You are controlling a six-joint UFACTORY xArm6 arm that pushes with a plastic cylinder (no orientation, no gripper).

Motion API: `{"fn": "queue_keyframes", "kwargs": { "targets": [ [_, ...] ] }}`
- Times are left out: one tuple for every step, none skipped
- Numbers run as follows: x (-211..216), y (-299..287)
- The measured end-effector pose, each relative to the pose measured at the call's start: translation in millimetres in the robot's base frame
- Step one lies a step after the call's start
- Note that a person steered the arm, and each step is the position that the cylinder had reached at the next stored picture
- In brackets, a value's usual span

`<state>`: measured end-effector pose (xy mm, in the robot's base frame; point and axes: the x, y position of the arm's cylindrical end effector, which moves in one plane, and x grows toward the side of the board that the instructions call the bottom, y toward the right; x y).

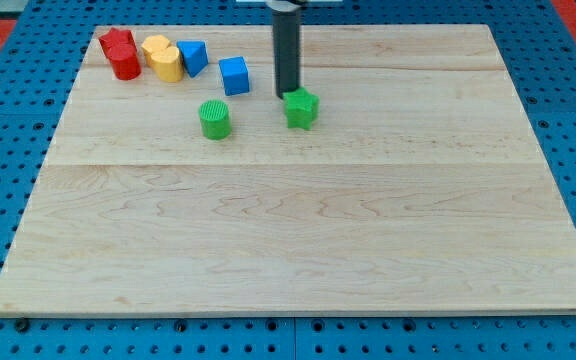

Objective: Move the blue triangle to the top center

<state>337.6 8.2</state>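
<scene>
Nearest the camera lies the bare front of the table (298, 260); every block sits toward the view's top. Green cylinder (214, 119) and green star (302, 108) form the closest row, well apart from each other. Behind them, from the view's left: two red blocks (119, 53) pressed together, two yellow blocks (162, 57) likewise, the blue triangle (194, 56) touching or just beside the yellows, and a blue cube (234, 76) slightly nearer and to the view's right. The tool is a plain rod with no jaws, so it neither opens nor holds anything; my tip (287, 96) rests at the far-left edge of the green star, apparently touching it, and to the right of the blue cube. The triangle, the task's object, stands at the upper left, well apart from the tip, so the task looks barely begun. Risks, as judged: a direct sweep leftward would strike the blue cube first; pushing the triangle from its left is obstructed by the yellows, and an off-centre push could spin the wedge aside. The rod's upper part is cut off at the frame's top, and the exact shapes of the red and yellow blocks are hard to make out.
</scene>
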Motion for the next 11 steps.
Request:
{"fn": "queue_keyframes", "kwargs": {
  "targets": [
    [6,19],
    [6,102],
    [20,97],
    [25,26],
    [31,-39],
    [13,-27],
    [-1,-62],
    [-13,-130],
    [15,-149],
    [63,-92],
    [66,-81]
  ]
}}
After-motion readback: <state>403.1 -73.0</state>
